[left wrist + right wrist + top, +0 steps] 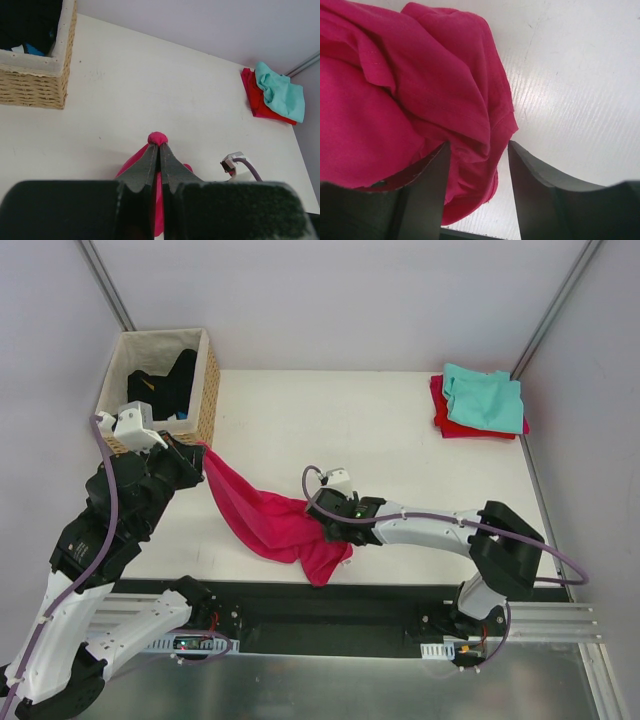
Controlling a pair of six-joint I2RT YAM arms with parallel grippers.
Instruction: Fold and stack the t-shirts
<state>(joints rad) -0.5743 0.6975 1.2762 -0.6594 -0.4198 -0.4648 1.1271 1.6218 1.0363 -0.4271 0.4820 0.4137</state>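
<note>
A magenta-pink t-shirt [265,520] hangs stretched from the basket's near corner down to the table's front edge. My left gripper [200,448] is shut on its upper corner; a pink nub of the magenta-pink t-shirt [158,137] pokes out past the tips of that left gripper [159,145]. My right gripper [330,525] sits low over the shirt's lower right end. Seen from its wrist, the right gripper [479,147] stands open, a bunched fold of the magenta-pink t-shirt [420,90] lying between the jaws against the left finger. A teal t-shirt [483,398] lies on a red t-shirt [450,425] at the back right.
A wicker basket [210,390] with dark clothes inside stands at the back left, close behind my left gripper. Frame posts and grey walls border the white table [380,440]. From the left wrist I also see the basket [35,85] and the teal t-shirt [282,95].
</note>
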